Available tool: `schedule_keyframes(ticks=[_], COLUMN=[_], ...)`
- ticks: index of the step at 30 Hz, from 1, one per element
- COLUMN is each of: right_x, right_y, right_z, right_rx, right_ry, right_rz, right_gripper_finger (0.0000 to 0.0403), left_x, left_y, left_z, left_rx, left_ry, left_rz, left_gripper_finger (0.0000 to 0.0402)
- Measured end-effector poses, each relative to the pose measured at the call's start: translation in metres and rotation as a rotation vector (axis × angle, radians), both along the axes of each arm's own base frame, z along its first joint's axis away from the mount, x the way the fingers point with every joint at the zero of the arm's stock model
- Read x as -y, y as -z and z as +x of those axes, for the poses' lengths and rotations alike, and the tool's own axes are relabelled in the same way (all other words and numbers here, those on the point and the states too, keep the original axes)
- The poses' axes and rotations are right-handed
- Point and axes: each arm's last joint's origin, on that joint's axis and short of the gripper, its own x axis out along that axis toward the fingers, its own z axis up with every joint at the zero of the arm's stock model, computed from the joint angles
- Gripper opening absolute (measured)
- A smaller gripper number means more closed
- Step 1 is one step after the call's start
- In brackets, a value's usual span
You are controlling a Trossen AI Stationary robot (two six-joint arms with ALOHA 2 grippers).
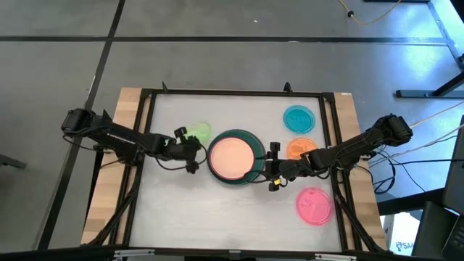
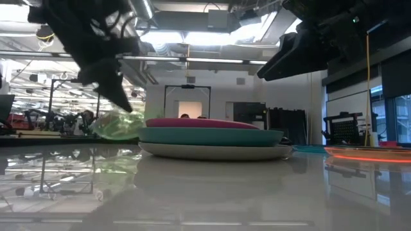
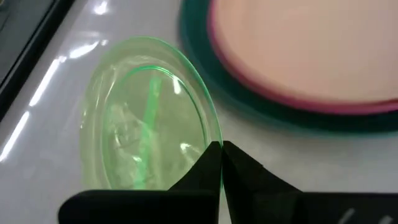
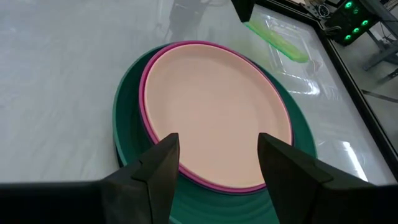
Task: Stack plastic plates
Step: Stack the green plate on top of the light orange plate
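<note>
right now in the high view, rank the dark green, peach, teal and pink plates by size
1. dark green plate, widest, its rim showing around the stack
2. peach plate, on top of that stack
3. pink plate and teal plate: they look alike, so no ranking between them

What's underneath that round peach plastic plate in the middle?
The round peach plastic plate lies on a magenta plate, only its rim showing. Below that is a large dark green plate, and the low view shows a grey plate at the bottom. Anything else there is covered.
</note>
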Motion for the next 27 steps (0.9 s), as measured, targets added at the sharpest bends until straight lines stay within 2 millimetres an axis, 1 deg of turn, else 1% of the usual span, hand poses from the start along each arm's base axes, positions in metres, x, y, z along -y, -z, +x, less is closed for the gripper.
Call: schedule_keyframes(ticks=[7, 14, 18, 23, 27], right_x=[0.0, 0.0, 0.0, 0.0, 0.0], right_y=[0.0, 0.0, 0.0, 0.0, 0.0], right_z=[0.0, 0.0, 0.0, 0.0, 0.0], right_rx=[0.0, 0.001, 0.004, 0.004, 0.003], right_ry=[0.0, 0.0, 0.0, 0.0, 0.0], right_rz=[0.0, 0.001, 0.002, 0.002, 0.001], right_gripper_finger=[0.0207, 0.0207, 0.0207, 0.0207, 0.0207], left_x=[0.025, 0.044, 0.051, 0.059, 0.061], left_y=[-0.015, -0.026, -0.018, -0.003, 0.008], left_z=[0.014, 0.024, 0.035, 0.053, 0.061], left_rx=[0.152, 0.307, 0.338, 0.382, 0.384], left_ry=[0.204, 0.312, 0.351, 0.436, 0.439], left_rz=[0.033, 0.057, 0.066, 0.05, 0.057], left_gripper_finger=[0.0002, 0.0004, 0.0005, 0.0005, 0.0005])
